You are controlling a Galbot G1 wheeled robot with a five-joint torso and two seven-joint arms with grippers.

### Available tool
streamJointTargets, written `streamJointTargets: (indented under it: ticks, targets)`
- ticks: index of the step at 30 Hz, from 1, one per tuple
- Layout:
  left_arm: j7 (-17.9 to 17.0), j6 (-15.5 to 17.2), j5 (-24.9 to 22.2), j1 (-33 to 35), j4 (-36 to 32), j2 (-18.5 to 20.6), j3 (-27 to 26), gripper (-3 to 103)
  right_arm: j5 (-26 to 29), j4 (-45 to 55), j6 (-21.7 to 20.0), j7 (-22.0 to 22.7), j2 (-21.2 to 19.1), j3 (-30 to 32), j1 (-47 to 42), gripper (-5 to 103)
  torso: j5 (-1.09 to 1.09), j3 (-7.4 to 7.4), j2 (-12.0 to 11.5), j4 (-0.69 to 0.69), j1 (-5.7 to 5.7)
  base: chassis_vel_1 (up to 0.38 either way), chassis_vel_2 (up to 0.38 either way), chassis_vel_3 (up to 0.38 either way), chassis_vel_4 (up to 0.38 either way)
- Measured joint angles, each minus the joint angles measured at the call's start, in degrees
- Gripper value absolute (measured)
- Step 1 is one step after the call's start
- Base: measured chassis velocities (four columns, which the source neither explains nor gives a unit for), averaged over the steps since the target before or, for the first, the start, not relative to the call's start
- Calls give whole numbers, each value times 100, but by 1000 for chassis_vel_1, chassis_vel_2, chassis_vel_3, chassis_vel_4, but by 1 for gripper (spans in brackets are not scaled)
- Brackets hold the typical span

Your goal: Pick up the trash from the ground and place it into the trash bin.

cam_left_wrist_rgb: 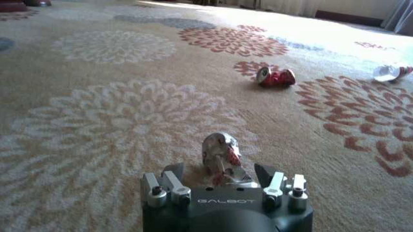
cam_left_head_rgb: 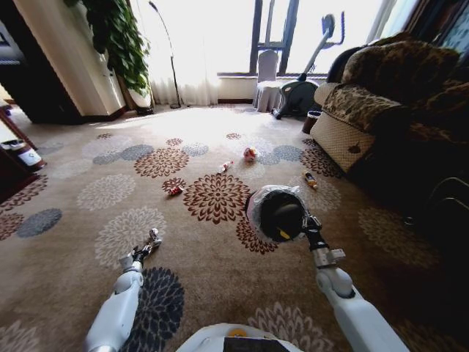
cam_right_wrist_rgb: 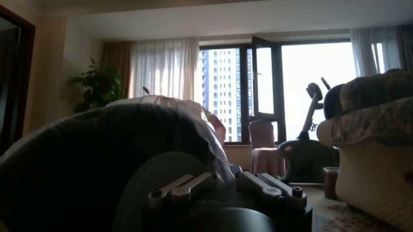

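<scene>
Left gripper (cam_left_wrist_rgb: 218,170) low over patterned carpet (cam_left_head_rgb: 73,249), jaws spread before crushed silver can (cam_left_wrist_rgb: 221,155), right gripper (cam_left_head_rgb: 311,224) against bag-lined round black bin (cam_left_head_rgb: 277,213), fingers shut.

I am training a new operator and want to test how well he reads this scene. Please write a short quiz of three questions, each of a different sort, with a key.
1. True or false: the crushed can stands between the fingers of the left claw, low over the carpet.
2. Which claw is at the rim of the trash bin? A) the left claw B) the right claw C) neither
3. Fill in: the red-white wad lies on the ____, farther from the robot than the bin.

Key: 1 false; 2 B; 3 carpet.
</scene>
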Motion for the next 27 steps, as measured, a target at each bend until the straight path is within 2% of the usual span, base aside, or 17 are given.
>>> streamJointTargets:
  ticks: [1, 2, 6, 20, 26, 27]
  targets:
    - [17, 0, 62, -96, 94, -7, 62, 78, 2, 0, -4, 0, -10, 4, -3, 0, 1, 0, 0, 1, 0, 0, 0, 0, 0]
    - [17, 0, 62, -96, 94, -7, 62, 78, 2, 0, -4, 0, -10, 4, -3, 0, 1, 0, 0, 1, 0, 0, 0, 0, 0]
    - [59, -4, 192, -390, 354, -61, 194, 97, 3, 0, -14, 0, -29, 23, -37, 0, 1, 0, 0, 2, 0, 0, 0, 0, 0]
    - [34, 26, 393, -1027, 1303, -130, 292, 100, -1, 37, -19, -1, -106, 65, -126, 0, 2, 0, 0, 2, 0, 0, 0, 0, 0]
    - [-212, 181, 507, -1252, 1565, -228, 275, 100, 24, 45, -20, -1, -156, 150, -182, 0, 2, 0, 0, 0, 0, 0, 0, 0, 0]
    - [-268, 242, 504, -1273, 1593, -240, 263, 103, 30, 45, -20, -1, -156, 164, -185, 0, 1, 0, 0, 0, 0, 0, 0, 0, 0]
